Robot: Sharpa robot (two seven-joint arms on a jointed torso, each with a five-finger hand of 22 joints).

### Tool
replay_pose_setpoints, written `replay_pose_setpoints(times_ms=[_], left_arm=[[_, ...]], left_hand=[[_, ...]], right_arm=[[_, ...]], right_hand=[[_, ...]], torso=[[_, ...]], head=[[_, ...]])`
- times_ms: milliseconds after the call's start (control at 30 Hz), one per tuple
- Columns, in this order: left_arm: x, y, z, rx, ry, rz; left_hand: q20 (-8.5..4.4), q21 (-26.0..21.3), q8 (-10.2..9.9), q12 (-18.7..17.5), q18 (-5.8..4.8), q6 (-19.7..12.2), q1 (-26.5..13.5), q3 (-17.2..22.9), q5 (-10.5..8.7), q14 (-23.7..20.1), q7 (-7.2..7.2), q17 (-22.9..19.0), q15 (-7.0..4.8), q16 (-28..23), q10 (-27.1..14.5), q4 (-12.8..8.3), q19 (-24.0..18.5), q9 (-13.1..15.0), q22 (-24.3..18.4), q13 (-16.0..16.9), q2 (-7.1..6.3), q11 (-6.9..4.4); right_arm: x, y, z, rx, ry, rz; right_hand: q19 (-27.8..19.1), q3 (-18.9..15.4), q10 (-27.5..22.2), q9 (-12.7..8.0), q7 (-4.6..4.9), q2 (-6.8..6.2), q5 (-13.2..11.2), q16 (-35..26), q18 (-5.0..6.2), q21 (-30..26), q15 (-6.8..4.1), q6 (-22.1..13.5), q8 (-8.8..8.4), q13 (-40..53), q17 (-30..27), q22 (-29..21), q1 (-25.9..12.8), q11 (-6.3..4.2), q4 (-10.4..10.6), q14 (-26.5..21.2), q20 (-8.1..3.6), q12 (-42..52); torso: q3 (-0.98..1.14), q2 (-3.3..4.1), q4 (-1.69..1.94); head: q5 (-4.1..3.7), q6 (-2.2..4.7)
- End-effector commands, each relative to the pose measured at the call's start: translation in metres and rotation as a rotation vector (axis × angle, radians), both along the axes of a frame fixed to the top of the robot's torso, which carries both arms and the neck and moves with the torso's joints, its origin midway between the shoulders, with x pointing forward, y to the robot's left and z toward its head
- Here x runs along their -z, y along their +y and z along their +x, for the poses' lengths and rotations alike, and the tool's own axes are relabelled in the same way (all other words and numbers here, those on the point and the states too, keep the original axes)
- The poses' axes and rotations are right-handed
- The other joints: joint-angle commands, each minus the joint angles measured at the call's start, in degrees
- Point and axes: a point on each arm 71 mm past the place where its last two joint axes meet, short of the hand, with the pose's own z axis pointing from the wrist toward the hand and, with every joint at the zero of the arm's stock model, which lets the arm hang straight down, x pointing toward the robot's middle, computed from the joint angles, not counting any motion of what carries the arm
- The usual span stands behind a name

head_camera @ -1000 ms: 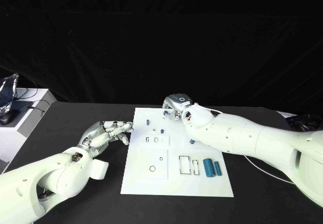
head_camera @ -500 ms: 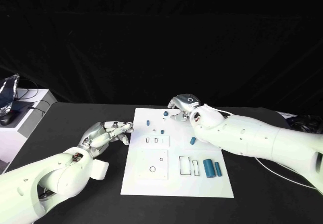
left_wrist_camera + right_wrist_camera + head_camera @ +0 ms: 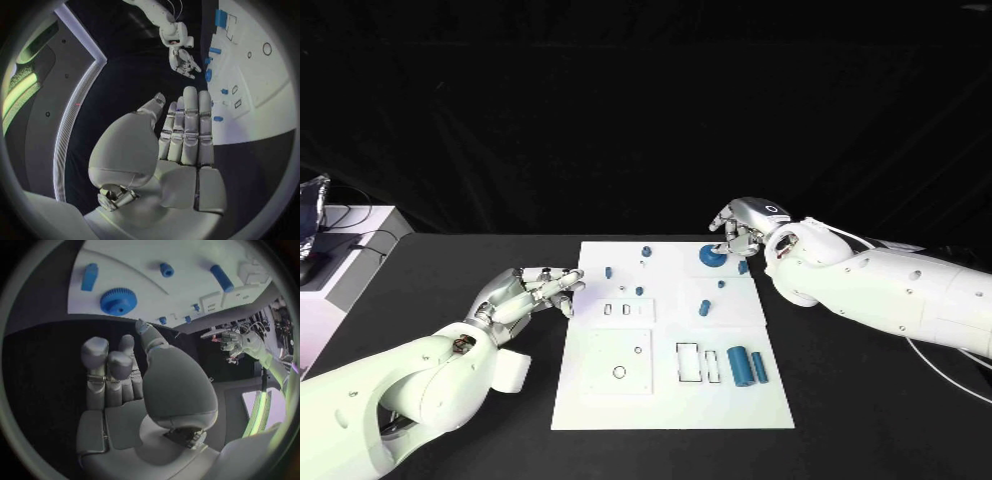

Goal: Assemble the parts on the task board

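The white task board [image 3: 668, 400] lies in the middle of the black table. A blue gear [image 3: 711, 256] sits near its far edge, with several small blue pegs such as one [image 3: 607, 271] around it. Two blue cylinders [image 3: 747, 366] lie near its right edge, beside outlined slots [image 3: 689, 361]. My right hand [image 3: 740, 225] hovers just right of the gear, fingers loosely bent and pointing down, holding nothing. The right wrist view shows the gear [image 3: 119, 301] just beyond that hand's [image 3: 125, 385] fingertips. My left hand [image 3: 531, 290] hangs at the board's left edge with straight fingers [image 3: 187, 135], holding nothing.
A white stand [image 3: 329, 270] with dark gear on it is at the table's left edge. A thin cable [image 3: 935, 360] runs over the table on the right, under my right arm. Bare black table [image 3: 473, 250] surrounds the board.
My right hand has moved right from over the board's far middle, and the blue gear now shows beside it. The camera has shifted a little. My left hand has stayed in place.
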Motion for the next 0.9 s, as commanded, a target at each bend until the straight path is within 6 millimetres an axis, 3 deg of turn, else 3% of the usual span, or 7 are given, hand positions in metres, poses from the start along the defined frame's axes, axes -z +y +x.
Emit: replay_pose_setpoints(times_ms=[33,133,167,300,700,900], left_arm=[[-0.001,-0.003,-0.001,0.026,-0.013,-0.015],[-0.001,-0.003,0.000,0.026,-0.013,-0.015],[-0.001,-0.003,0.000,0.026,-0.013,-0.015],[-0.001,-0.004,0.000,0.026,-0.012,-0.015],[0.000,-0.004,0.000,0.025,-0.009,-0.014],[0.000,-0.004,0.000,0.024,-0.008,-0.014]], left_hand=[[0.00,0.0,-0.1,0.1,0.76,0.1,-0.1,-0.1,0.00,-0.2,-0.23,0.0,0.19,-0.4,-0.2,-0.3,-0.6,0.0,-0.1,0.0,0.18,-0.10],[-0.02,0.0,-0.1,0.1,0.75,0.0,-0.1,0.0,0.00,-0.2,-0.21,0.0,0.18,-0.3,-0.2,-0.4,-0.6,0.0,-0.1,0.0,0.22,-0.09],[-0.02,0.0,-0.1,0.1,0.75,0.0,-0.1,0.0,0.00,-0.2,-0.21,0.0,0.18,-0.3,-0.2,-0.4,-0.6,0.0,-0.1,0.0,0.22,-0.09],[-0.02,0.0,-0.1,0.1,0.75,0.0,-0.1,0.0,0.00,-0.2,-0.21,0.0,0.18,-0.3,-0.2,-0.4,-0.6,0.0,-0.1,0.0,0.22,-0.09],[-0.04,0.1,-0.1,0.1,0.75,0.0,0.0,0.0,0.00,-0.2,-0.20,0.0,0.17,-0.2,-0.2,-0.4,-0.6,0.0,-0.1,0.0,0.27,-0.09],[-0.04,0.1,-0.1,0.1,0.75,0.0,0.0,0.0,0.00,-0.2,-0.20,0.0,0.17,-0.2,-0.2,-0.4,-0.6,0.0,-0.1,0.0,0.27,-0.09]], right_arm=[[0.007,-0.009,0.000,0.033,0.127,0.032],[0.008,-0.017,0.000,0.058,0.149,0.045],[0.008,-0.020,0.001,0.066,0.156,0.050],[0.010,-0.024,0.004,0.088,0.176,0.064],[0.013,-0.018,0.015,0.108,0.205,0.080],[0.015,-0.015,0.020,0.114,0.218,0.092]], right_hand=[[4.3,-0.5,0.0,0.1,0.44,-0.53,0.0,2.8,-0.67,4.0,0.77,-1.0,0.35,11.8,3.9,2.6,-0.8,0.57,1.0,0.3,-0.46,10.6],[4.5,-0.3,2.0,0.1,0.67,-1.40,0.0,5.4,-0.50,8.1,1.34,-1.8,0.37,19.2,8.1,4.5,-0.8,1.03,2.4,0.4,0.20,16.7],[4.5,-0.3,2.3,0.1,0.73,-1.61,0.0,5.8,-0.47,8.9,1.44,-2.0,0.36,20.2,8.8,4.9,-0.9,1.13,2.7,0.4,0.33,17.3],[4.6,-0.4,3.2,0.1,0.94,-2.16,0.1,6.9,-0.38,10.8,1.71,-2.7,0.36,22.7,10.9,6.1,-0.9,1.36,3.6,0.6,0.71,18.3],[4.6,-0.5,3.7,0.1,1.10,-2.33,1.2,7.7,-0.46,13.1,1.90,-3.3,0.45,24.3,13.1,7.0,-1.5,1.52,4.5,0.7,0.98,18.4],[4.7,-0.5,3.9,0.1,1.09,-2.24,2.0,7.8,-0.53,13.6,1.91,-3.3,0.45,24.5,13.3,7.1,-1.8,1.52,4.6,0.8,0.99,18.5]], torso=[[0.38,0.06,-0.28],[0.53,0.11,-0.30],[0.40,0.09,-0.25],[0.43,0.18,-0.13],[0.75,0.54,0.17],[0.68,0.50,0.10]], head=[[-0.05,-0.01],[-0.10,-0.08],[-0.17,-0.13],[-0.31,-0.20],[-0.47,-0.45],[-0.32,-0.65]])
